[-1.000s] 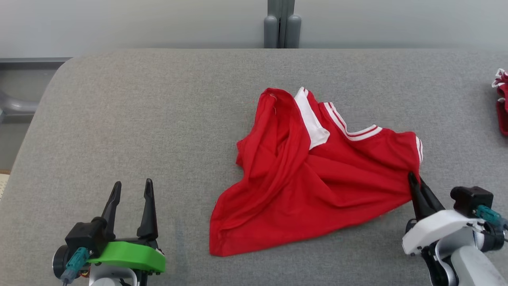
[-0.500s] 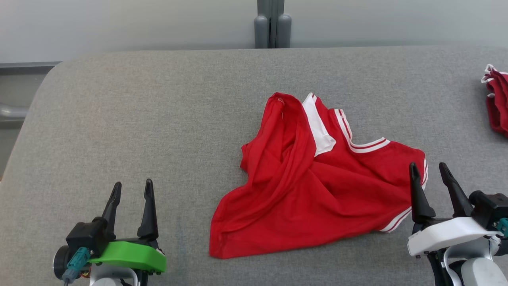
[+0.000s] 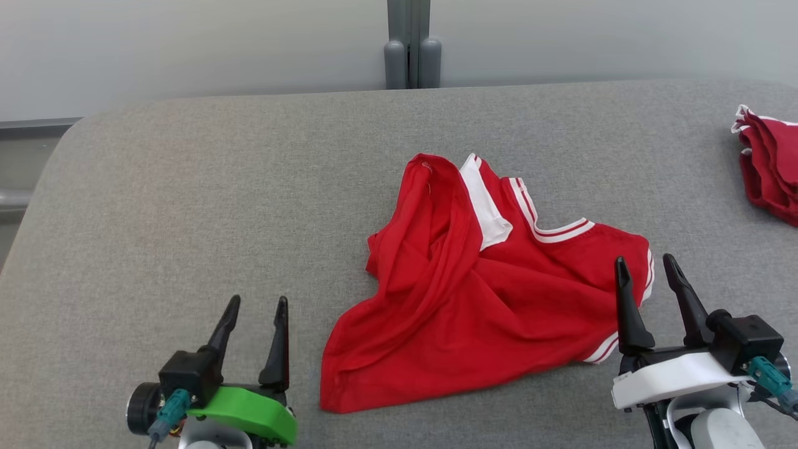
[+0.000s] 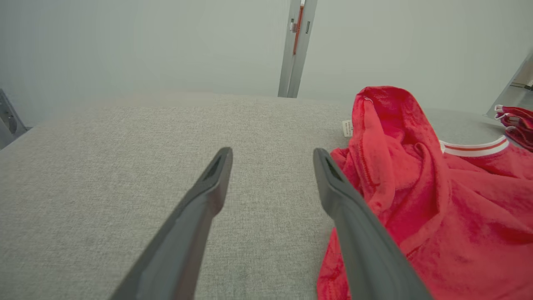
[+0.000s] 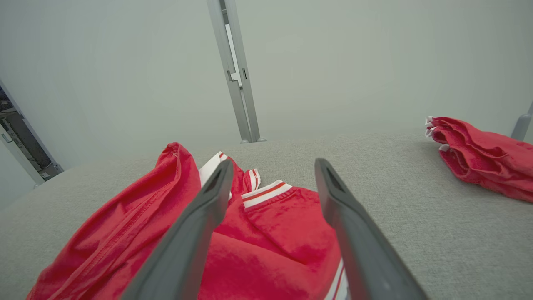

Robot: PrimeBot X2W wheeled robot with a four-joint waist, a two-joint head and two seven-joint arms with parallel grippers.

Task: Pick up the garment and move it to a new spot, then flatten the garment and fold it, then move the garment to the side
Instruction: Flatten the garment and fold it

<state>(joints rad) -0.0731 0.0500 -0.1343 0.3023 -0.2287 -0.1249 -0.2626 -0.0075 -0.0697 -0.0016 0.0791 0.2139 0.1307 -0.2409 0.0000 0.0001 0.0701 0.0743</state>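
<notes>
Right gripper (image 3: 643, 259) now spread, garment (image 3: 499, 299) released, left gripper (image 3: 258, 300) seemingly nearer it

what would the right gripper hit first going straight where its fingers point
Likely the red garment, whose striped edge lies between the right gripper fingers. Depth is unclear, so it may reach the grey surface instead.

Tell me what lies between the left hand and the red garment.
In the head view, a bare strip of grey surface separates the left hand from the red garment.
</notes>
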